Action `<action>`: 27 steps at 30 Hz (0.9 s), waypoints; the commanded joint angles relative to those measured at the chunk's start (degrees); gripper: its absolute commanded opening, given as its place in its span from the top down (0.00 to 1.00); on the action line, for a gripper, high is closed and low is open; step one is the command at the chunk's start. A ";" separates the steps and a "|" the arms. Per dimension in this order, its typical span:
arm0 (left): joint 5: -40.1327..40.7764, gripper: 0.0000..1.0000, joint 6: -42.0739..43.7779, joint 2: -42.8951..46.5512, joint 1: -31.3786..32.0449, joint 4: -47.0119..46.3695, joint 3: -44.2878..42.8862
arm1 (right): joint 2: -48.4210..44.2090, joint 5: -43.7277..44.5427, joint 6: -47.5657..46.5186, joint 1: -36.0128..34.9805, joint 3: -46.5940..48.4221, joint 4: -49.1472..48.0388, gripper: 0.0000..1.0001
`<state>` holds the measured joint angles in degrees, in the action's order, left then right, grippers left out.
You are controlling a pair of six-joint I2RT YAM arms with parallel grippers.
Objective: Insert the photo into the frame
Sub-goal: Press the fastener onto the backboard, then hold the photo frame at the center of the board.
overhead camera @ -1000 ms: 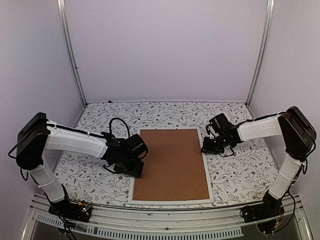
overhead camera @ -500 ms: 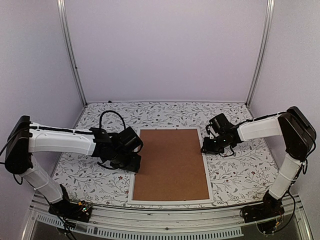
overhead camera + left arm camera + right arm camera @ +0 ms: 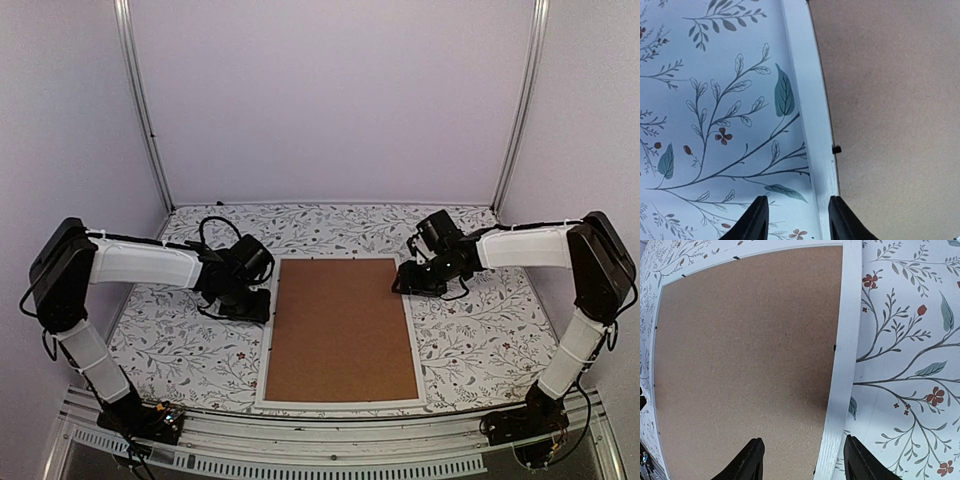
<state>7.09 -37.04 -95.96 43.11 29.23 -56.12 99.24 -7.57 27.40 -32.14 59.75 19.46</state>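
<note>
Two frame (image 3: 807, 100) side rails lie between parted jaws (one each).

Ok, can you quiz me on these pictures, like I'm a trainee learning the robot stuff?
1. True or false: the brown backing board lies inside the white frame.
2. Which edge of the white frame is the left gripper at? A: the near short edge. B: the left long edge. C: the far short edge.
3. Fill the gap: the right gripper has its jaws ____ and holds nothing.
Key: 1 true. 2 B. 3 open.
</note>
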 commanded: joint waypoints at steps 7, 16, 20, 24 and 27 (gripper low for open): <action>-6.28 0.56 3.86 -4.01 -1.89 -3.90 -2.06 | -2.21 2.80 -2.32 2.98 2.46 3.62 0.41; -6.65 0.56 3.24 -5.29 -1.89 -4.78 -1.20 | -0.99 2.83 -4.59 6.89 4.66 4.06 0.41; -6.65 0.67 3.15 -5.84 -1.84 -4.93 -1.23 | 1.68 2.89 -5.86 7.52 7.90 5.06 0.43; -7.78 0.74 2.87 -5.87 -1.83 -5.06 -0.91 | 4.93 2.83 -7.04 7.49 10.66 5.57 0.45; -7.80 0.77 2.65 -5.60 -1.80 -5.15 -0.48 | 7.53 2.54 -7.38 7.47 12.62 5.97 0.46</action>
<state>-0.25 -34.33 -101.14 41.71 24.69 -57.23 103.28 -5.21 21.56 -24.84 69.91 23.83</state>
